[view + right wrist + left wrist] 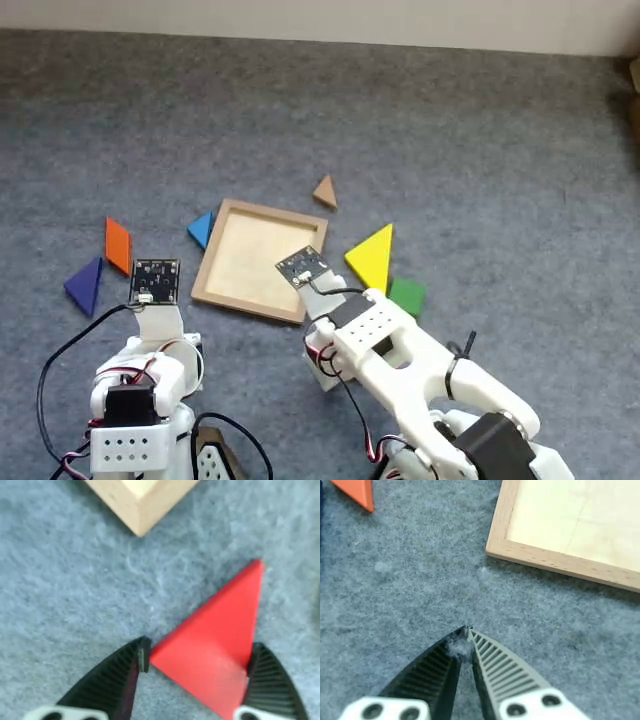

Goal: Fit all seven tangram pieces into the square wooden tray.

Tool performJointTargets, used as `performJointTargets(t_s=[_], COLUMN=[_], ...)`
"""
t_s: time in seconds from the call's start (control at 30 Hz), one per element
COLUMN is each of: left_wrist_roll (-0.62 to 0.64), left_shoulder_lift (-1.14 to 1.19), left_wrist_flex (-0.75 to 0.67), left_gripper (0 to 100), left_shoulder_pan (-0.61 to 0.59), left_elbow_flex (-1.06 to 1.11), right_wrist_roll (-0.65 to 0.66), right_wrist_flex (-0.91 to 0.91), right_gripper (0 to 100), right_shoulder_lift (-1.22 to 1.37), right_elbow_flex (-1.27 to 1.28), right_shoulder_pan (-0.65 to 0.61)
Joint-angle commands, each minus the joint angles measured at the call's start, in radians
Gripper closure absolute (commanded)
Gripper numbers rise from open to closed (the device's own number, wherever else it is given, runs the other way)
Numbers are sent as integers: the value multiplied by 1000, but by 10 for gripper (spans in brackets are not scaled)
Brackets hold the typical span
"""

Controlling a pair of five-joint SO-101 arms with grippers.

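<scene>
Set around the red triangle (215, 640), the right gripper (200, 650) is seen with its fingers spread wide. One fingertip is set against a corner of the piece and the other finger is laid along the opposite edge. Whether the piece is lifted off the grey carpet (75, 580) cannot be told. A corner of the square wooden tray (142, 502) is seen just beyond the gripper, apart from the triangle.

The left gripper (466, 630) is held with its fingers together, tip to tip, and nothing is clamped between them. It is pointed at the carpet just near and left of the tray's near left corner.

From the high view the tray is found in the middle of the carpet. The left arm (140, 390) is placed to its near left. The right arm (420, 370) is placed to its near right and overlaps the near right corner.

Six other pieces are laid on the carpet outside the tray:
- A blue triangle (202, 230) is set just beside the left rim, by the far left corner.
- A tan triangle (325, 191) is set just beyond the far right corner.
- A yellow triangle (373, 257) is set just right of the tray.
- A green square (408, 296) is set just beside the yellow triangle, on its near right.
- An orange parallelogram (118, 245) is set farther left, well apart from the tray.
- An indigo triangle (85, 285) is set near and left of the parallelogram.
</scene>
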Motion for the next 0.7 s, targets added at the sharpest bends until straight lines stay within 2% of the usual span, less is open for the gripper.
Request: performJointTargets(t_s=[0.0,0.2,0.5,0.67], left_wrist_roll=[-5,-5,-5,-5], left_shoulder_lift=[-47,-47,-47,-47], left_wrist_flex=[5,5,5,5], left_gripper=[995,995,995,995], left_shoulder_pan=[-12,-12,-12,-12], left_elbow_flex=[19,19,19,19], right_wrist_roll=[12,12,8,3], right_wrist_flex=[-4,12,150,151], right_gripper=[784,788,788,789], right_shoulder_lift=[28,21,-254,-277], right_elbow_flex=[15,13,-53,-114], right_shoulder_pan=[13,21,22,21])
